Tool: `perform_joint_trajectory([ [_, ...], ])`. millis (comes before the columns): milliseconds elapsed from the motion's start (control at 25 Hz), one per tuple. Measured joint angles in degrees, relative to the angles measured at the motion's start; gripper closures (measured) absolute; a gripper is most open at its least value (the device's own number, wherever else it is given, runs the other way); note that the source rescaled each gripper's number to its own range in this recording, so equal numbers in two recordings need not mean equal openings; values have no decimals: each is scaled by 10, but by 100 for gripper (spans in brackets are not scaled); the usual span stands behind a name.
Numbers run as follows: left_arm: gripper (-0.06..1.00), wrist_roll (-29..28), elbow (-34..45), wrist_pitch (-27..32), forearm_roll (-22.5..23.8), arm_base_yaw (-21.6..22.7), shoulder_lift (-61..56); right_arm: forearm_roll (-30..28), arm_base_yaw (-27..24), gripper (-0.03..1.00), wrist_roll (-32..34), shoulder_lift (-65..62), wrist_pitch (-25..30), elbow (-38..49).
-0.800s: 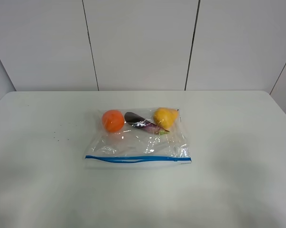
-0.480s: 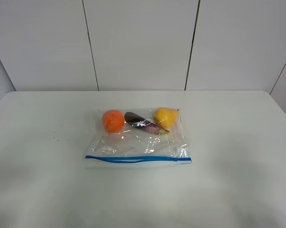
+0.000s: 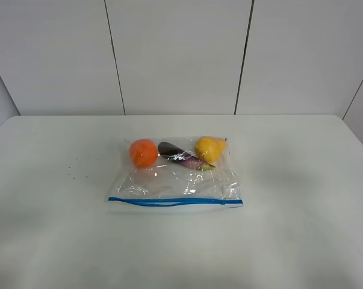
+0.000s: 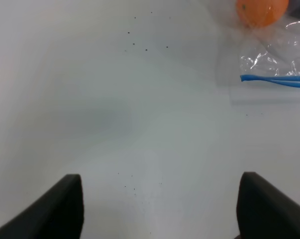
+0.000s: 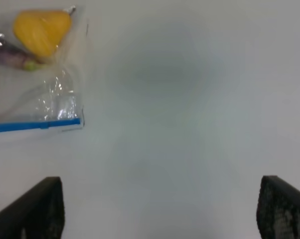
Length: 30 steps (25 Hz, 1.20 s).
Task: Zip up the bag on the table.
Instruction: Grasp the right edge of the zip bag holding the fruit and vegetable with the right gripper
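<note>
The clear plastic bag (image 3: 175, 177) lies flat in the middle of the white table (image 3: 301, 211), its blue zipper strip (image 3: 175, 201) along the near edge. An orange (image 3: 144, 153), a purple eggplant (image 3: 182, 156) and a yellow pear (image 3: 209, 149) show through it. Neither arm appears in the exterior high view. In the left wrist view my left gripper (image 4: 159, 206) is open above bare table, with the bag's orange corner (image 4: 274, 50) off to one side. In the right wrist view my right gripper (image 5: 159, 211) is open, with the bag's pear corner (image 5: 38, 74) off to the side.
A few dark specks (image 3: 73, 174) mark the table left of the bag. A panelled white wall (image 3: 181, 54) stands behind the table's far edge.
</note>
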Motion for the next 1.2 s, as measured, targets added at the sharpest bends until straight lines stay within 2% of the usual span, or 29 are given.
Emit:
perform_joint_trajectory([
  [280, -6, 0, 0, 0, 0, 0, 0, 22, 0, 11, -8, 285, 7, -119],
  [480, -6, 0, 0, 0, 0, 0, 0, 79, 0, 11, -61, 471, -11, -174],
  [800, -6, 0, 0, 0, 0, 0, 0, 244, 0, 11, -237, 685, -69, -222],
  [1080, -6, 0, 0, 0, 0, 0, 0, 401, 0, 11, -408, 781, -86, -224],
  [1200, -6, 0, 0, 0, 0, 0, 0, 452, 0, 11, -468, 813, -87, -224],
])
